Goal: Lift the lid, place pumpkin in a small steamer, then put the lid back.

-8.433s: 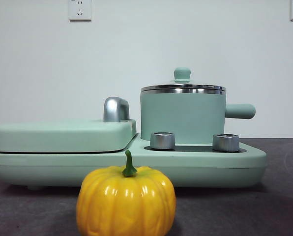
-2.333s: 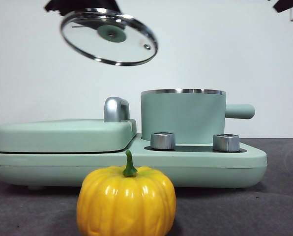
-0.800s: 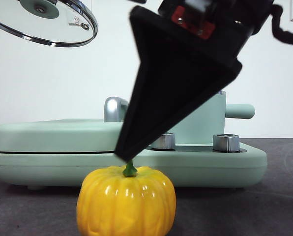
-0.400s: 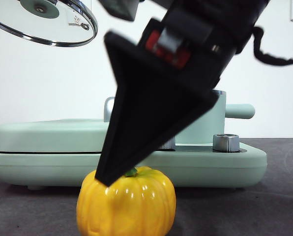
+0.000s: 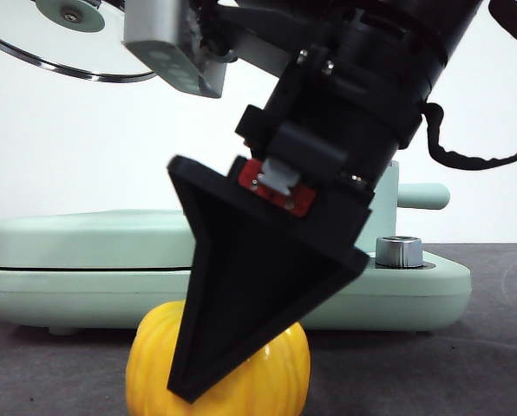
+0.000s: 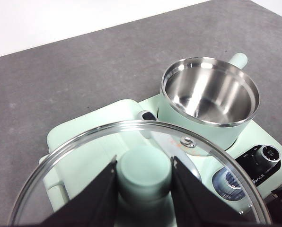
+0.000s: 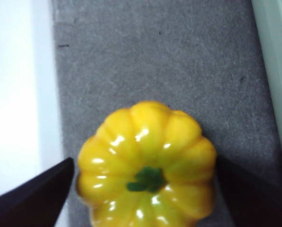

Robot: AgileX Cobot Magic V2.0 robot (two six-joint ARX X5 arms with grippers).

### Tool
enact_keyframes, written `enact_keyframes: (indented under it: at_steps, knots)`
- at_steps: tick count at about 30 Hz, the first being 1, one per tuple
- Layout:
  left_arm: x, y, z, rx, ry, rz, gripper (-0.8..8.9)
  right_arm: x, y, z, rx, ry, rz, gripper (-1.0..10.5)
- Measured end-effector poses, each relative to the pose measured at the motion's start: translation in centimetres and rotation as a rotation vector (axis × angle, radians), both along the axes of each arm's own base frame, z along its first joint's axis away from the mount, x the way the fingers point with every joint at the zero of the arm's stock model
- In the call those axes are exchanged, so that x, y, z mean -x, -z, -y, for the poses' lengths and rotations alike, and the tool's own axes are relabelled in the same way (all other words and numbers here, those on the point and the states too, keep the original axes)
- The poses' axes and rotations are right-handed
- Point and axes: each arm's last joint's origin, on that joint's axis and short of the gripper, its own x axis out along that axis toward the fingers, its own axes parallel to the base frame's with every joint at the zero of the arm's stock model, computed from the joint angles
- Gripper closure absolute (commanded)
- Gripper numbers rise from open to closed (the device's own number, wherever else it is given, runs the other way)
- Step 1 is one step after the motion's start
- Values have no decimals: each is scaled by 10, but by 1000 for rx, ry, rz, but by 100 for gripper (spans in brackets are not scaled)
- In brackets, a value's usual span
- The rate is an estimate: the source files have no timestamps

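The glossy yellow pumpkin [image 7: 148,161] with its green stem sits on the grey table in front of the appliance. My right gripper [image 7: 145,163] is open and low over it, one jaw on each side. In the front view its near jaw [image 5: 206,381] covers the middle of the pumpkin [image 5: 150,364]. My left gripper [image 6: 145,163] is shut on the mint knob of the glass lid [image 6: 84,156], held high at the top left [image 5: 68,35]. The small steamer [image 6: 209,92] stands open and empty; the front view shows only its side handle [image 5: 423,195] and a strip of its right wall.
The wide mint-green appliance base [image 5: 415,286] spans the table behind the pumpkin, with a silver knob [image 5: 399,251] on its right part and the flat griddle cover [image 5: 85,238] on its left. The right arm's dark body fills the middle of the front view.
My right gripper has come down further, so its jaw now hangs beside the pumpkin and hides the stem. The lid stays held up at the top left.
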Motion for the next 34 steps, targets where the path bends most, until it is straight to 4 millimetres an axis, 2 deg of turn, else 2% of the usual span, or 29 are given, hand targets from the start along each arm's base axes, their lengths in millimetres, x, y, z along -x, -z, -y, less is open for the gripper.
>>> enact_keyframes:
  at_steps: [2,9,12,17,25,29,34]
  knots:
    - [0,0,0,0,0,0,796,0,0,0,-3,0,1,611]
    - [0,0,0,0,0,0,796,2,-7,4,14,26,-31,610]
    - [0,0,0,0,0,0,796,5,-29,8,0,45,-35,610]
    - [0,-1,0,5,0,10,796,6,-82,20,-49,156,-1,610]
    - [-1,-1,0,7,0,14,796,-5,-154,52,-21,502,51,610]
    - [-1,-1,0,7,0,13,796,-14,-180,68,-42,620,36,610]
    - [-1,-1,0,7,0,14,796,-33,-196,82,-84,736,46,611]
